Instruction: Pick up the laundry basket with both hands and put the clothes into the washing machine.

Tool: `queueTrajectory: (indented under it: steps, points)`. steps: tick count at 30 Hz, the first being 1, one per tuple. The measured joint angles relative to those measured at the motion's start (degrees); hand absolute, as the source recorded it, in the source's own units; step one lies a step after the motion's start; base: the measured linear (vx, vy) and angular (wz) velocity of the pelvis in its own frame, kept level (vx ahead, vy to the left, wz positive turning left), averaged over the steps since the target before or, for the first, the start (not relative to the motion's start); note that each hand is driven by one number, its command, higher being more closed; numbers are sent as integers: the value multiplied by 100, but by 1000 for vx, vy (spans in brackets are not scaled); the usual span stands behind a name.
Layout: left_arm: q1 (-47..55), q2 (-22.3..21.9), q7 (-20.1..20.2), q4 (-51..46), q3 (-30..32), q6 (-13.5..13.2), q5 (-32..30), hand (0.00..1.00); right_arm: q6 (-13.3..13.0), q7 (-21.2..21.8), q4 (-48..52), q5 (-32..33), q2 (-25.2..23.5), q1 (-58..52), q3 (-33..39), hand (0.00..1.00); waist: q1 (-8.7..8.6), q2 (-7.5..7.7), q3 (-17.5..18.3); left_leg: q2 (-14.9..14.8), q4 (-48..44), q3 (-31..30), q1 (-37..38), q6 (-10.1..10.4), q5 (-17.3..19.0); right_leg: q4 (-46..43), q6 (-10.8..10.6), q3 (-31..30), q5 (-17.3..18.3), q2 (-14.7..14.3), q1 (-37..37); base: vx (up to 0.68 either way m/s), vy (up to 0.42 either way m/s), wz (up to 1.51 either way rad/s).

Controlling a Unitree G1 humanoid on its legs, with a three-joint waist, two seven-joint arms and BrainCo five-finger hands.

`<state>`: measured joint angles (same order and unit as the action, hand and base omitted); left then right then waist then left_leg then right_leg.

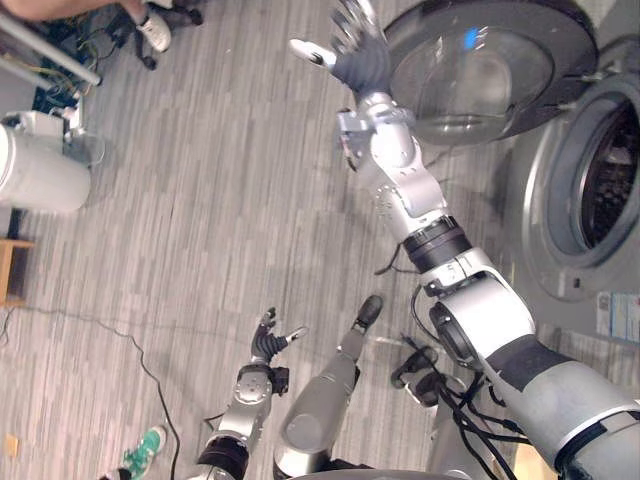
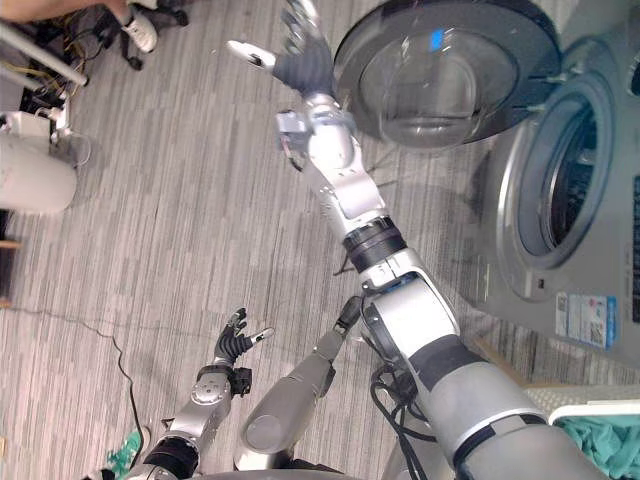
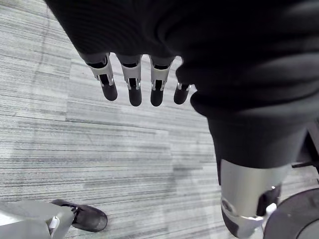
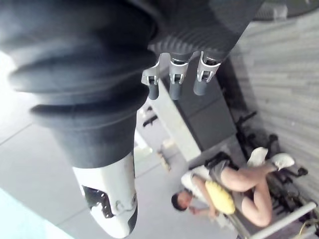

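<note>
Basket (image 2: 586,411) with teal clothes (image 2: 606,446)

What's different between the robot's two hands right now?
The right hand is stretched far out near the open washing machine door; the left hand hangs low over the floor. The right hand's fingers spread wide; the left hand's do too. Both are empty.

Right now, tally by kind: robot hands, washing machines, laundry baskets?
Robot hands: 2, left hand and right hand, both open and empty.
Washing machine: 1, its door swung open.
Laundry basket: 1, teal clothes inside.
Total: 4.
</note>
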<state>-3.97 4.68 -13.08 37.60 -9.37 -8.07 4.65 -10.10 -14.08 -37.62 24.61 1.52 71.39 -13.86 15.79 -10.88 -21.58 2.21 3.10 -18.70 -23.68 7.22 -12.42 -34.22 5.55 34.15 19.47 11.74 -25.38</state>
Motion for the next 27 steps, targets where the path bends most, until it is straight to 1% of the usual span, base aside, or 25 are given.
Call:
queueTrajectory:
  steps: [2,3,4,6,7,8,9,10,11,13,14,16,17,18,19,20,21,22,24,26,27]
  points:
    - [-7,1,-27,11,-13,2,-1,0,-8,29,7,-1,78,-88,-11,0,-60,41,-27,-13,2,64,-17,0,0,79,-1,-170,-16,-76,-42,-1,-52,-15]
    - [-33,-4,-34,22,-26,11,-6,0,-7,38,21,-1,163,-246,-38,0,-91,51,-35,-58,8,178,-38,-1,-1,174,-14,-313,-101,-152,-101,-39,-18,-64]
    - [-103,-1,-46,53,-24,16,-12,0,-2,55,22,-1,348,-466,-75,0,-122,74,-51,-133,35,354,-38,-2,-1,315,-16,-491,-236,-269,-156,-50,3,-86]
    - [-228,18,-78,126,-12,31,-17,0,29,78,111,0,572,-847,-99,0,-265,116,-79,-222,72,580,-37,-30,-22,514,-33,-711,-415,-411,-208,-61,16,-78]
    - [-311,43,-88,131,-11,57,-38,0,48,101,279,1,731,-1170,-133,0,-370,174,-117,-262,97,733,-22,-45,-34,612,-37,-877,-512,-489,-240,-116,52,-89]
    - [-491,94,-93,131,-14,85,-62,0,53,192,640,2,1019,-1779,-153,0,-575,276,-183,-318,108,965,-16,-46,-33,767,-64,-1093,-674,-580,-288,-117,60,-94]
    - [-615,137,-92,132,-20,110,-90,0,62,256,857,-1,1175,-2173,-156,0,-714,326,-216,-335,113,1076,-12,-47,-33,844,-77,-1201,-748,-620,-311,-99,57,-77]
    - [-694,152,-92,130,-25,128,-94,0,71,301,1018,0,1283,-2445,-153,0,-820,351,-231,-342,126,1132,-3,-47,-32,877,-109,-1256,-784,-637,-319,-66,40,-58]
    - [-864,192,-93,120,-54,136,-102,0,87,400,1359,0,1479,-3020,-136,0,-1001,398,-261,-366,216,1239,74,-49,-32,944,-117,-1399,-860,-679,-328,-76,43,-57]
    - [-1236,352,-87,110,-217,142,-156,0,115,658,2044,-1,1673,-4006,3,0,-1231,445,-278,-392,221,1476,83,-81,-8,1053,-165,-1633,-975,-743,-397,-74,39,-65]
    - [-1391,389,-85,111,-228,148,-173,0,116,749,2223,7,1693,-4279,78,0,-1268,455,-284,-404,221,1547,82,-100,4,1074,-179,-1701,-992,-764,-425,-56,26,-56]
    - [-2048,652,-102,114,-226,150,-211,0,101,1096,2612,148,1653,-5121,291,0,-1515,524,-328,-428,221,1762,49,-105,8,1110,-161,-1858,-1091,-808,-529,-51,13,-42]
    - [-2255,749,-102,120,-226,151,-211,0,101,1174,2647,205,1615,-5294,334,0,-1558,546,-341,-441,221,1789,34,-108,10,1130,-167,-1902,-1117,-833,-555,-50,-2,-43]
    - [-2667,965,-104,129,-222,152,-211,0,98,1277,2742,247,1514,-5686,438,0,-1630,615,-383,-489,221,1924,2,-156,41,1205,-196,-2010,-1166,-905,-616,-52,-7,-48]
    - [-3064,1225,-108,185,-220,149,-212,0,97,1340,2755,245,1392,-5981,503,0,-1667,663,-409,-525,221,2031,-72,-158,43,1293,-170,-2077,-1260,-965,-685,-53,-3,-48]
    - [-3278,1351,-108,274,-220,142,-222,0,98,1366,2754,228,1329,-6123,529,0,-1708,683,-420,-539,221,2056,-111,-159,43,1343,-194,-2103,-1283,-988,-716,-41,11,-36]
    - [-3652,1621,-110,465,-219,143,-276,0,101,1443,2751,197,1225,-6397,593,0,-1834,712,-433,-551,221,2112,-190,-163,45,1397,-206,-2160,-1324,-1016,-805,-10,25,-36]
    - [-3989,1887,-116,604,-216,153,-312,0,100,1449,2744,180,1073,-6664,626,0,-1890,770,-468,-568,221,2220,-233,-199,62,1427,-163,-2260,-1404,-1052,-870,11,25,-38]
    - [-4328,2106,-150,635,-201,159,-316,0,97,1450,2745,179,948,-7078,635,0,-1915,824,-500,-578,221,2357,-267,-255,99,1437,-177,-2362,-1431,-1073,-941,44,23,-32]
    - [-4590,2152,-210,640,-123,161,-317,0,93,1450,2811,176,779,-7427,676,0,-1950,831,-503,-576,221,2407,-313,-257,100,1436,-178,-2383,-1431,-1071,-1000,57,14,-12]
    - [-4750,2181,-253,652,-104,163,-319,0,83,1442,2935,176,654,-7604,687,0,-1951,867,-524,-583,221,2480,-335,-256,101,1436,-177,-2404,-1431,-1072,-1030,47,1,-8]
